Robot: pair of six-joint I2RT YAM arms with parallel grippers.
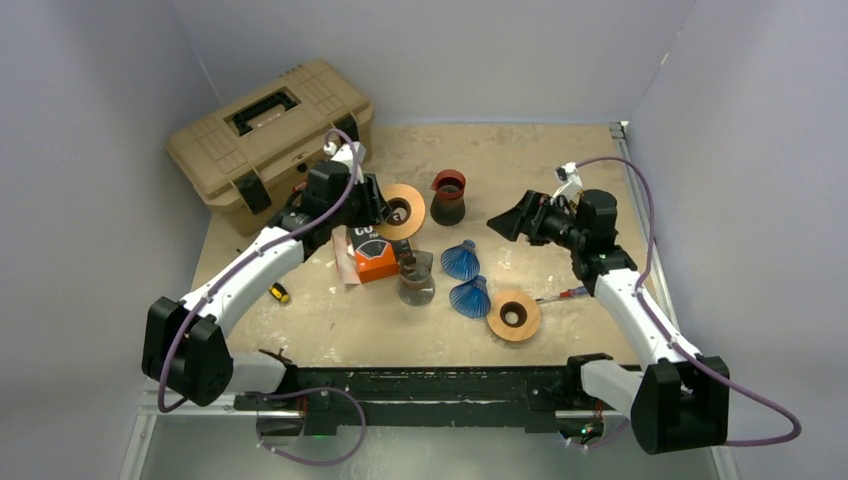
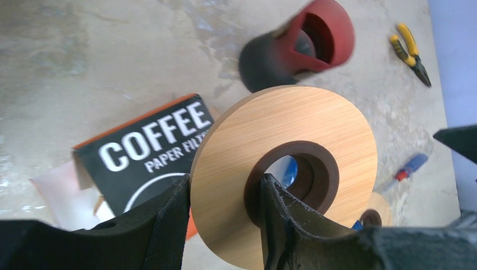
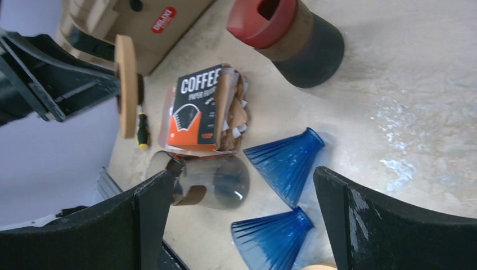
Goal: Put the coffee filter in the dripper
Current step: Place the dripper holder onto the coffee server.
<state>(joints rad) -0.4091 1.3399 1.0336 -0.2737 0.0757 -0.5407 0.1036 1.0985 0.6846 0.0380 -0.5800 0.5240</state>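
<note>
My left gripper point(image 1: 375, 205) point(image 2: 225, 185) is shut on a wooden dripper ring point(image 1: 403, 210) point(image 2: 287, 152), one finger through its hole and the other on its outer edge, held above the table. The coffee filter box point(image 1: 373, 255) point(image 2: 152, 152) point(image 3: 197, 109) lies below it, with brown paper filters point(image 3: 233, 109) sticking out. Two blue ribbed dripper cones point(image 1: 461, 260) point(image 1: 471, 297) point(image 3: 287, 163) point(image 3: 270, 239) lie on their sides mid-table. My right gripper point(image 1: 505, 222) point(image 3: 243, 175) is open and empty, raised to the right of the cones.
A glass carafe point(image 1: 416, 280) point(image 3: 211, 180) stands by the box. A red-topped dark vessel point(image 1: 447, 196) point(image 2: 298, 45) stands behind. A second wooden ring point(image 1: 514, 315) lies at the front. A tan toolbox point(image 1: 270, 130) is at the back left. Screwdrivers point(image 1: 562, 295) point(image 1: 279, 292) and pliers point(image 2: 412, 52) lie about.
</note>
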